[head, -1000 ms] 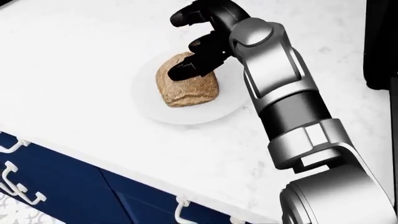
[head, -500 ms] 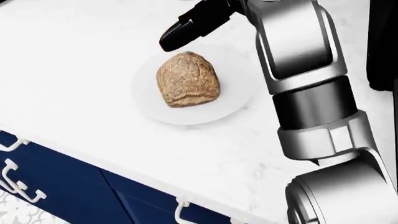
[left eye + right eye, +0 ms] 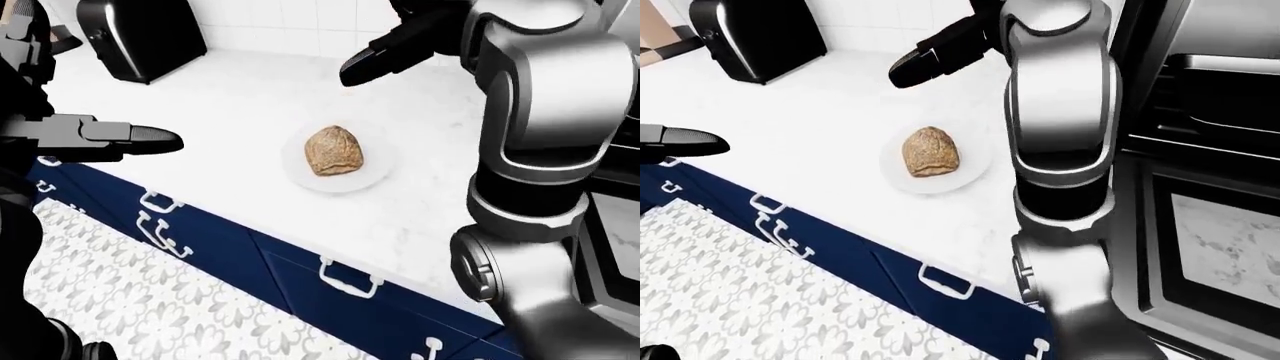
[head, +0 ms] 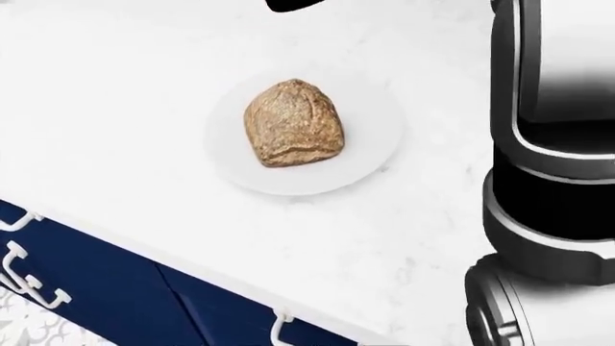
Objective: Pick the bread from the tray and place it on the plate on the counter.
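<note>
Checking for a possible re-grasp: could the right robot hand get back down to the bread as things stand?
Probably yes. The right robot hand hangs open above the bread, which sits uncovered on the plate, with nothing between them.

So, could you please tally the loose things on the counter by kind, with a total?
Bread: 1
Plate: 1
Black appliance: 1
Brown wooden item: 1
Total: 4

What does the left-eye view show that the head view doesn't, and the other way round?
Only the left-eye view shows the left hand over the cabinet edge, the right hand raised above the counter and a black appliance. The head view alone gives a close look at the bread's crust. Both show the bread resting on the plate, untouched.
</note>
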Tool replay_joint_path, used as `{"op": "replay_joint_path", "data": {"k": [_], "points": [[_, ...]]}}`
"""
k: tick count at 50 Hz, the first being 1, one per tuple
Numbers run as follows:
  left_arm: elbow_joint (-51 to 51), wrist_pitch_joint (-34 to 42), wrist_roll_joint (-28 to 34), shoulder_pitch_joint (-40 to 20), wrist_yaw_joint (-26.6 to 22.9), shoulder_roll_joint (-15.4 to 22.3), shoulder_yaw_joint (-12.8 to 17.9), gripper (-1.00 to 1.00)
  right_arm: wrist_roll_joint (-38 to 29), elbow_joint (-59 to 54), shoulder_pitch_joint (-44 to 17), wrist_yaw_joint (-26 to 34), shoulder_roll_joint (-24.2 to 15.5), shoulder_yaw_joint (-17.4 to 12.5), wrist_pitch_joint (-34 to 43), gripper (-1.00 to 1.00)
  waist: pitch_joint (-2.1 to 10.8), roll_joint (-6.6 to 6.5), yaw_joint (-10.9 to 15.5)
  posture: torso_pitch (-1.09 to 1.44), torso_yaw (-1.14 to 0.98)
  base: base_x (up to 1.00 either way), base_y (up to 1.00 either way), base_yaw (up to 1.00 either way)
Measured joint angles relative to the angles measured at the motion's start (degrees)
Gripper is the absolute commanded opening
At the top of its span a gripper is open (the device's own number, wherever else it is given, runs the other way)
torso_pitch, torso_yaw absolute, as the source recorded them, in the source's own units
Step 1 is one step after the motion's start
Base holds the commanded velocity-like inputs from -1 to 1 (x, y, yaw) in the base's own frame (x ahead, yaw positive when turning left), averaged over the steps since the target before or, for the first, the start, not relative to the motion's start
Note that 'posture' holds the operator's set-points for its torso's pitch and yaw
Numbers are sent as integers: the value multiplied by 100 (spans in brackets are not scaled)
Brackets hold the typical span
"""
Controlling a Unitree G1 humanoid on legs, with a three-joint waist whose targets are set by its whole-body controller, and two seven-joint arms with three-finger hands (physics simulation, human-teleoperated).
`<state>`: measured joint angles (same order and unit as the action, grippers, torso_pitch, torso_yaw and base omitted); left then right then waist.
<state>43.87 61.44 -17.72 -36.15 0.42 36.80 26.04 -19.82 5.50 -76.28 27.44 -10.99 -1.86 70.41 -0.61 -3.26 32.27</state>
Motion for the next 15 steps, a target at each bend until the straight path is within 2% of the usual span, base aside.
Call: {"op": "replay_joint_path", "data": {"k": [6,15], "points": [[-26,-8,22,-5,0,-16,-12,100,198,-51,-82,-226,-84,1,-113,100,-52,2,7,0,48,0,0,0],[-29,19,17,-33,-22,13,28,100,352,94,-276,-292,-284,-2,-31,100,-47,28,10,0,48,0,0,0]]}}
